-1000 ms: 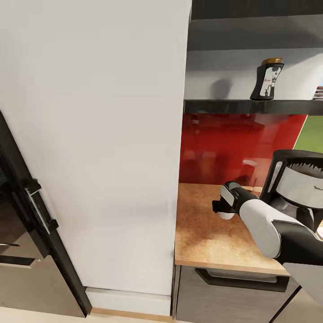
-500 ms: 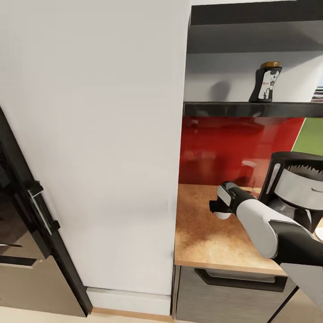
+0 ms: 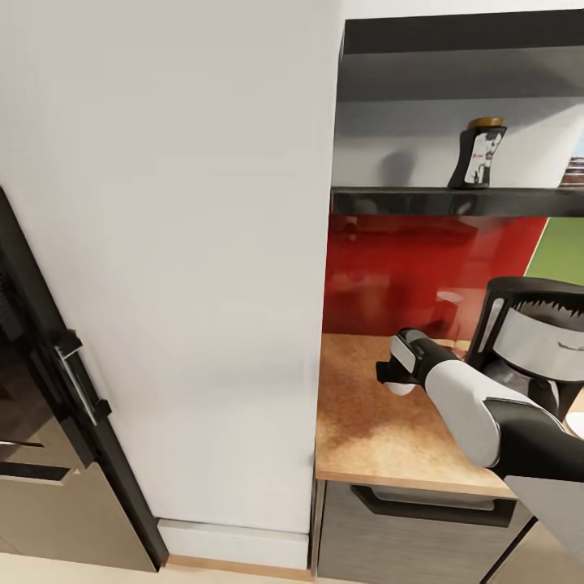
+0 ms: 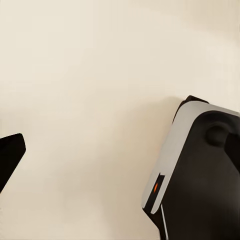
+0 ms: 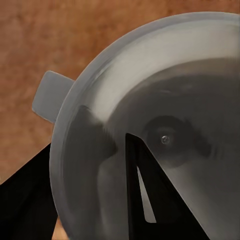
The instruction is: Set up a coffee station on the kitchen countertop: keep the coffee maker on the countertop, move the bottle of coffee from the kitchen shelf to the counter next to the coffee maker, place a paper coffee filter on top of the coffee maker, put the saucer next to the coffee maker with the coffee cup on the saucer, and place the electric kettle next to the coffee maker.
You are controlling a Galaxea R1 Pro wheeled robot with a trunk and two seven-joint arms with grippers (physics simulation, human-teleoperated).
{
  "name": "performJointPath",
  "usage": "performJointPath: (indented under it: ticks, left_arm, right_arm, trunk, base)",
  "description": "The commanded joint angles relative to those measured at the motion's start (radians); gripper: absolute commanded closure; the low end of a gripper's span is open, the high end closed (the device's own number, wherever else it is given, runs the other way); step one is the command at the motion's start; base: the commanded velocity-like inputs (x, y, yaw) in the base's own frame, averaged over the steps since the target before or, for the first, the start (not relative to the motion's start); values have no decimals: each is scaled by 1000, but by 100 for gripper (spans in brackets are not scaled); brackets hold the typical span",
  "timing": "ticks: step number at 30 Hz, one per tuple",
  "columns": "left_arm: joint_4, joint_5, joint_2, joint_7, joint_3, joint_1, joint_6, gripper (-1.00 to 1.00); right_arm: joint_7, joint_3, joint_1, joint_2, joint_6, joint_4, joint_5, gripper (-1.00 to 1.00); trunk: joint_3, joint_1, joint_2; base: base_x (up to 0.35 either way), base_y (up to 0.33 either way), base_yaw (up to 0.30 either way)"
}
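The right end effector [image 3: 395, 375] grips the small white handled coffee cup [image 5: 150, 130] by its rim above the tan wood-grain kitchen countertop [image 3: 365, 430]; rigid, light, probably slippery, breakable.

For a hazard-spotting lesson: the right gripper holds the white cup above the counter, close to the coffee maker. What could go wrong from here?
1. The right gripper seems to pinch only the wall of the coffee cup, with one of its fingers inside. The cup could tilt or slip onto the kitchen countertop.
2. The right forearm lies close to the coffee maker, so a sideways swing might knock it.
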Motion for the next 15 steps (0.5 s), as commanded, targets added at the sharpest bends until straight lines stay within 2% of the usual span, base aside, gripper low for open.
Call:
performJointPath:
  ticks: [1, 6, 15]
  left_arm:
    - [-1, 7, 0, -8, 4, 0, -1, -100]
    - [-1, 7, 0, -8, 4, 0, 0, -100]
    - [-1, 7, 0, -8, 4, 0, 1, -100]
  right_arm:
    - [-5, -8, -1, 1, 2, -1, -3, 100]
    - [-5, -9, -1, 3, 1, -1, -3, 100]
    - [-5, -9, -1, 4, -2, -1, -3, 100]
  trunk:
    - [1, -3, 5]
    - [17, -23, 40]
    - [17, -23, 40]
  base:
    - [0, 0, 0]
    - [0, 0, 0]
    - [0, 0, 0]
